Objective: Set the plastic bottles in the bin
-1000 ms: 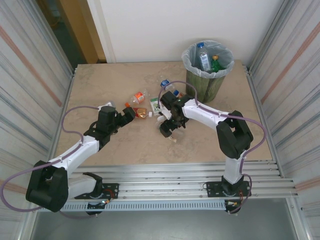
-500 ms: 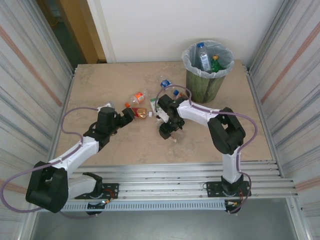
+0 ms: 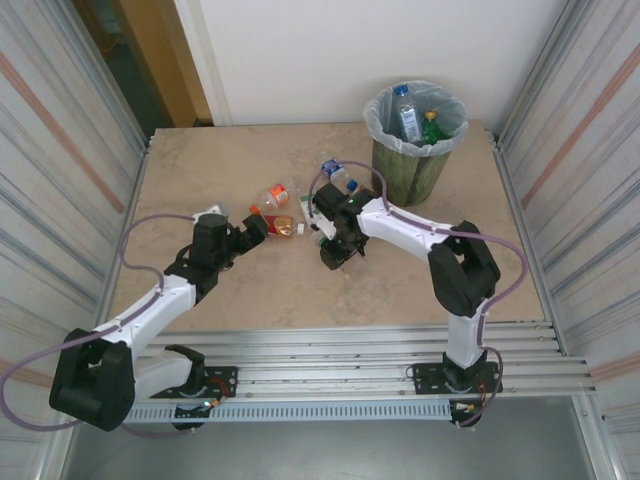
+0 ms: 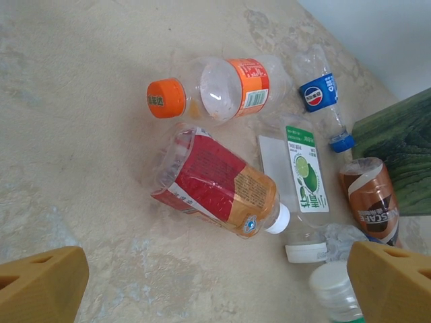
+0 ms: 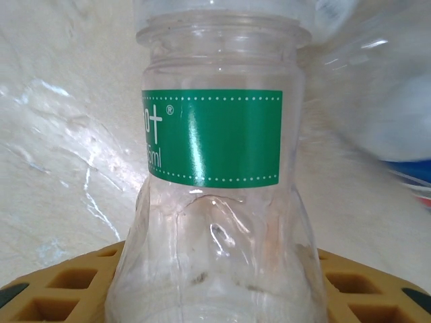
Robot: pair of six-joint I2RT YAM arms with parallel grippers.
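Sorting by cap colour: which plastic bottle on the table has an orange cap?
The clear crushed bottle with the orange label; other visible caps are white or blue.

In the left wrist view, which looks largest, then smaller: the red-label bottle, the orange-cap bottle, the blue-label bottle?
1. red-label bottle
2. orange-cap bottle
3. blue-label bottle, though it lies farther from the camera

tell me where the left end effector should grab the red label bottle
Grip the red-label bottle across its labelled middle, the left end effector coming straight down, one jaw on each long side. It lies flat on its side, and its white cap end is crowded by a green-label bottle.
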